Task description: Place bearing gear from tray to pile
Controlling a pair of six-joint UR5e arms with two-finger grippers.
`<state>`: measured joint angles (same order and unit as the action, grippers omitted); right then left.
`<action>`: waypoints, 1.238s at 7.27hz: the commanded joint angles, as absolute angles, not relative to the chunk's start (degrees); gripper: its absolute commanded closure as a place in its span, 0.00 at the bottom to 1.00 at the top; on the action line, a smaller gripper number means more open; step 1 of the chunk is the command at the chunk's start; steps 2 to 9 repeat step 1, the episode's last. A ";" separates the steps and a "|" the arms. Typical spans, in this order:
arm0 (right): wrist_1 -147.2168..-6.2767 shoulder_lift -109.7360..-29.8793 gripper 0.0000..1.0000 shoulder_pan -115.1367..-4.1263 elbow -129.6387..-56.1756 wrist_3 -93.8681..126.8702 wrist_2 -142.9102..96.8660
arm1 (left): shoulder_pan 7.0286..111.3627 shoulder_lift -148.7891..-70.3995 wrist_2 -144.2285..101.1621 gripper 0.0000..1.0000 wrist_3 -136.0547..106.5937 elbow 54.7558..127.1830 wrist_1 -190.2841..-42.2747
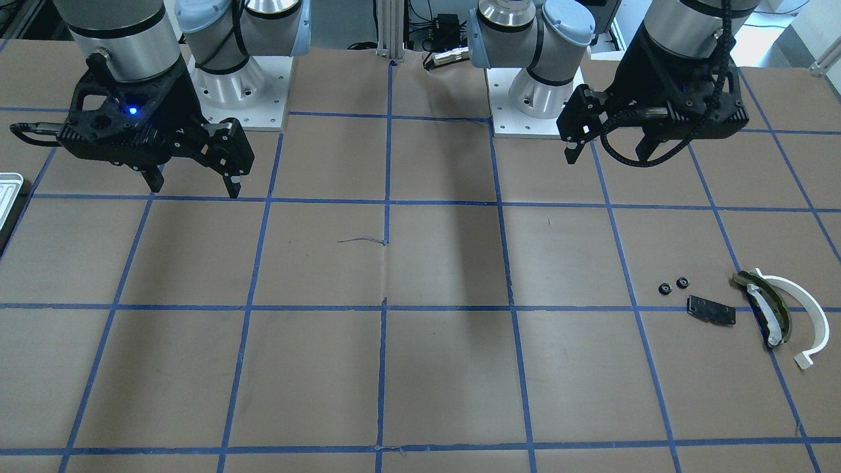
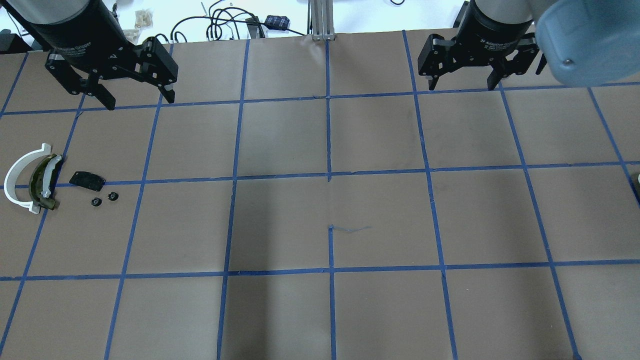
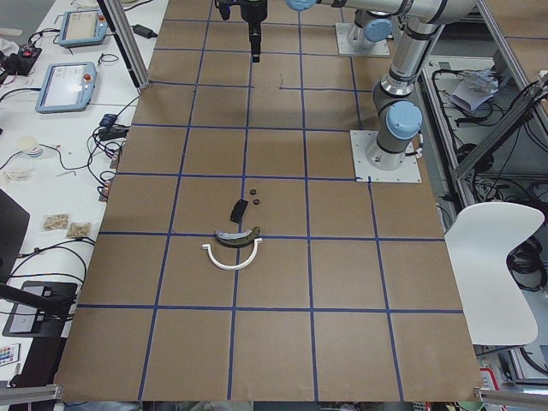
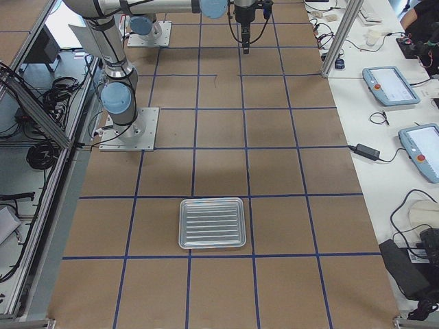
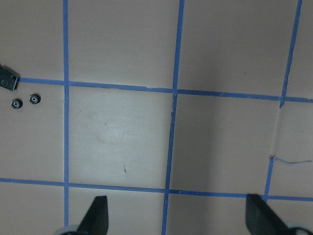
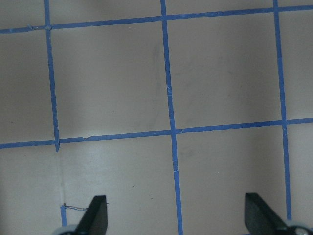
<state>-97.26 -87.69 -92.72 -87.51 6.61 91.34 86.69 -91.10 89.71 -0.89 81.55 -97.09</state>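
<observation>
Overhead and front views face each other, both showing the pile [image 1: 765, 309].

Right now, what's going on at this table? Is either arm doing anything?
Nothing is being handled. Both arms hang above the table near the robot's base, with the left gripper and right gripper open and empty. The tray at the robot's right end looks empty. Two small black gears lie beside the black plate at the pile, so the move looks done.
</observation>
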 commanded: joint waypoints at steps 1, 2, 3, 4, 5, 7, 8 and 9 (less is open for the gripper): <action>-97.29 -87.71 0.00 -92.72 -87.54 6.59 91.41 | 86.75 -91.05 89.30 0.00 -0.97 81.39 -96.68; -97.29 -87.71 0.00 -92.72 -87.54 6.59 91.41 | 86.75 -91.05 89.30 0.00 -0.97 81.39 -96.68; -97.29 -87.71 0.00 -92.72 -87.54 6.59 91.41 | 86.75 -91.05 89.30 0.00 -0.97 81.39 -96.68; -97.29 -87.71 0.00 -92.72 -87.54 6.59 91.41 | 86.75 -91.05 89.30 0.00 -0.97 81.39 -96.68; -97.29 -87.71 0.00 -92.72 -87.54 6.59 91.41 | 86.75 -91.05 89.30 0.00 -0.97 81.39 -96.68; -97.29 -87.71 0.00 -92.72 -87.54 6.59 91.41 | 86.75 -91.05 89.30 0.00 -0.97 81.39 -96.68; -97.29 -87.71 0.00 -92.72 -87.54 6.59 91.41 | 86.75 -91.05 89.30 0.00 -0.97 81.39 -96.68; -97.29 -87.71 0.00 -92.72 -87.54 6.59 91.41 | 86.75 -91.05 89.30 0.00 -0.97 81.39 -96.68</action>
